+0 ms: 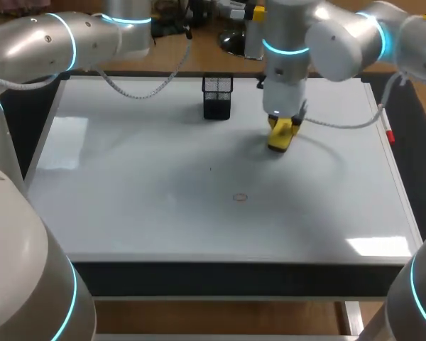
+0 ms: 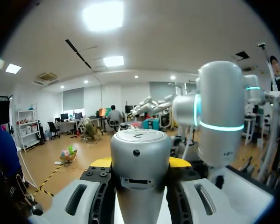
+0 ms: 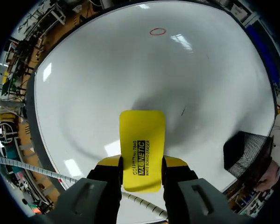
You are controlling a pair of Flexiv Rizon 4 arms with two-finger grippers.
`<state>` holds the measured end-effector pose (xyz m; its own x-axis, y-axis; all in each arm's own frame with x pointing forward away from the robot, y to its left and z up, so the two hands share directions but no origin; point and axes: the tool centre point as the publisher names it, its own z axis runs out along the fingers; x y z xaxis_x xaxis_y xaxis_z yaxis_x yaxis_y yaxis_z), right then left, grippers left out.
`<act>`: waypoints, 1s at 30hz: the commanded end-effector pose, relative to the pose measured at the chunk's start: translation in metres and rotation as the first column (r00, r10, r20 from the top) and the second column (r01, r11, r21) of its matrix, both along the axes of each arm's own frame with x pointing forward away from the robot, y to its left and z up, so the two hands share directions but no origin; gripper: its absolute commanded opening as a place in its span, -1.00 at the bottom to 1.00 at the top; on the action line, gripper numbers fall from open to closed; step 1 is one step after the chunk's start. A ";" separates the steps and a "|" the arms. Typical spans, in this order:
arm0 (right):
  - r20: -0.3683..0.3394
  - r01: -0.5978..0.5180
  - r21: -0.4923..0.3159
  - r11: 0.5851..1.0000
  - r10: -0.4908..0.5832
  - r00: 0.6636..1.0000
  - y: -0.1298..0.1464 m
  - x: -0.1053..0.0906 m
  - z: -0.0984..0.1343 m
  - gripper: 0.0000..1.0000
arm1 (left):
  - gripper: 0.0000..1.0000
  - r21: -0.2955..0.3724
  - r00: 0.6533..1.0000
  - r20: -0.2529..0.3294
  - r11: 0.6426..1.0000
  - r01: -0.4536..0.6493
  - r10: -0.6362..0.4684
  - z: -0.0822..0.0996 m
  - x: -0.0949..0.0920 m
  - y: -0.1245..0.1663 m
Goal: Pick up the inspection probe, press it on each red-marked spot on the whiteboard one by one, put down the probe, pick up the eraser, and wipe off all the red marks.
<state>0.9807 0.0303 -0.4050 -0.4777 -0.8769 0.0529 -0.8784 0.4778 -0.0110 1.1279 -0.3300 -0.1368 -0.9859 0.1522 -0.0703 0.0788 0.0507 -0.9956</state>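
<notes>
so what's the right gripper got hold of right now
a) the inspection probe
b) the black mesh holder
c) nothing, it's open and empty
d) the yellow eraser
d: in the right wrist view the right gripper has a yellow-tipped finger pressed against each side of the yellow eraser, which it holds over the whiteboard.

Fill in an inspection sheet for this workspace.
Surface: whiteboard, one red ring mark near the middle, one tiny dark speck.
Job's things: eraser in the right gripper, beyond the mark; probe in the left gripper.
Clutter: mesh holder at the far edge; small red item at the right edge.
Grippers: right gripper shut on the eraser; left gripper off the board, shut on the probe.
Cables: left arm's cable and right arm's cable hang over the board's far part.
Surroundings: office with desks, shelves and a seated person.
</notes>
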 end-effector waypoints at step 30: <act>0.006 0.400 0.024 0.916 -0.401 0.916 -0.148 -0.045 0.003 -1.00 | -1.00 0.001 1.000 -0.001 1.000 0.003 -0.003 0.001 0.001 0.000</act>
